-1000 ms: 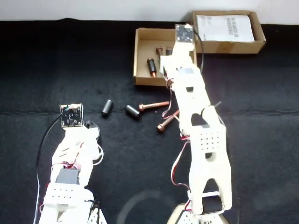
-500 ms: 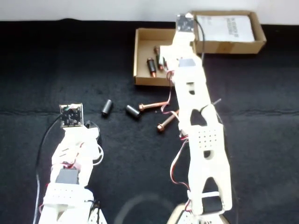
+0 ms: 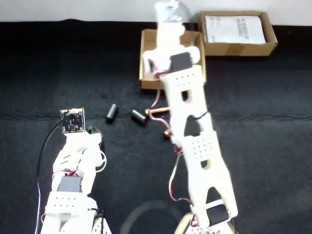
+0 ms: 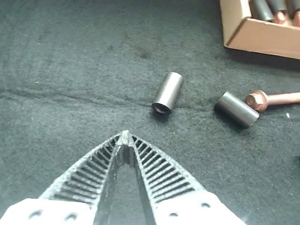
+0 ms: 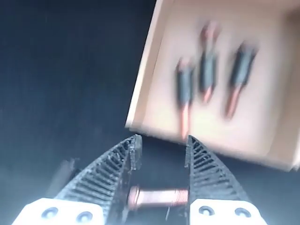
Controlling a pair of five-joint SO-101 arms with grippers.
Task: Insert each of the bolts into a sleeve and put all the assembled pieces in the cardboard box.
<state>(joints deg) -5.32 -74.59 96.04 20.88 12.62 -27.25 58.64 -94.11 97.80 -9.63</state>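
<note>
The right gripper (image 5: 162,139), jaws apart and holding nothing, is hanging above a bolt (image 5: 154,197) near the cardboard box (image 5: 154,112). The left gripper (image 4: 125,134), jaws pressed together, is sitting near 2 sleeves (image 4: 168,92). If pinched off-center, the round bolt could be rolling away.

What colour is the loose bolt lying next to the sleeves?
Copper-coloured. The bolt shows best in the left wrist view.

Black cloth-covered table (image 3: 44,63), white wall (image 3: 73,9)
</note>
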